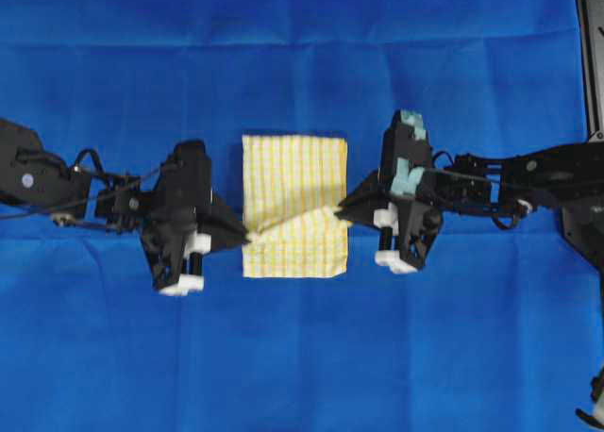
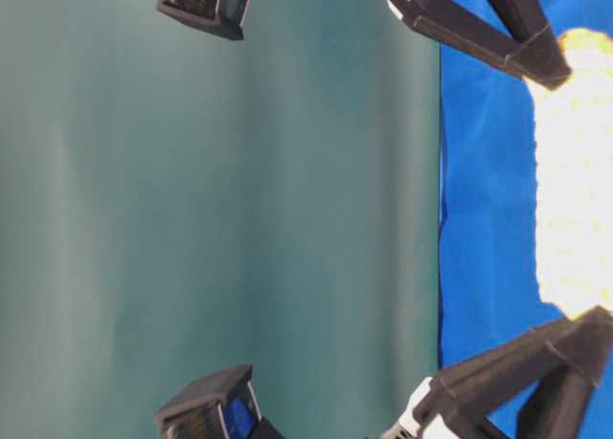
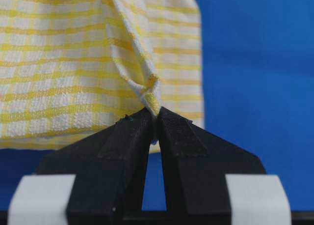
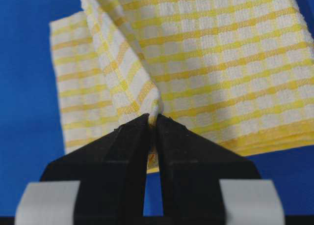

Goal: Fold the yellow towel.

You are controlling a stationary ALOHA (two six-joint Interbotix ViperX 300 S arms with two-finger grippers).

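We have the overhead view looking straight down from well above the yellow towel [image 1: 294, 206], with both arms either side of it. The table-level view sits low and is rolled sideways, catching the towel [image 2: 575, 171] at its right edge. Each wrist view looks along its own closed fingertips, close up on a pinched towel corner [image 3: 152, 95] [image 4: 152, 107].

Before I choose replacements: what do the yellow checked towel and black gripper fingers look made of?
The yellow checked towel looks like woven cotton, matte, with visible thread texture. The black gripper fingers look like hard matte plastic with a grainy surface; whether they are padded is unclear.
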